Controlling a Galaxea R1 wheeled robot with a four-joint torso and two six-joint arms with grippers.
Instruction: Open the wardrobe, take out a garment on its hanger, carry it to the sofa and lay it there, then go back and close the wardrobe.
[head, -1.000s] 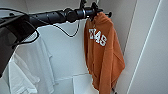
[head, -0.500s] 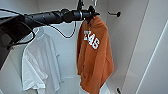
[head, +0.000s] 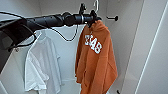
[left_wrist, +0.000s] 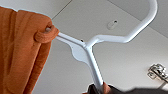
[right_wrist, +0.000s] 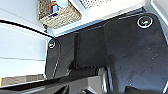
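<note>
Left gripper (head: 92, 19): at the end of the left arm, which reaches in from the left of the head view; it is clamped on the hanger at the collar of the garment.
Jaws: closed around the white hanger shaft, as far as the left wrist view shows; dark gripper parts (left_wrist: 100, 89) sit at the base of that shaft.
Hanger (left_wrist: 91, 53): white, hook curving up and away from the gripper; one arm runs into the orange fabric.
Garment (head: 96, 60): rust-orange hooded top with white lettering across the chest; long axis vertical, collar up, hem down; the printed front faces the camera, turned slightly to the left.
Garment position: hanging from the gripped hanger inside the open wardrobe (head: 125, 45), right of centre in the head view, its hem close to the wardrobe floor.
White T-shirt (head: 41, 66): hanging to the left of the garment, apart from it, below the left arm.
Wardrobe fittings: a dark rail bracket (head: 112, 18) on the white wall just beside the garment's shoulder; a metal hinge (left_wrist: 157, 72).
Right gripper: state cannot be told.
Wicker basket (right_wrist: 58, 13): seen in the right wrist view, holding coloured items.
</note>
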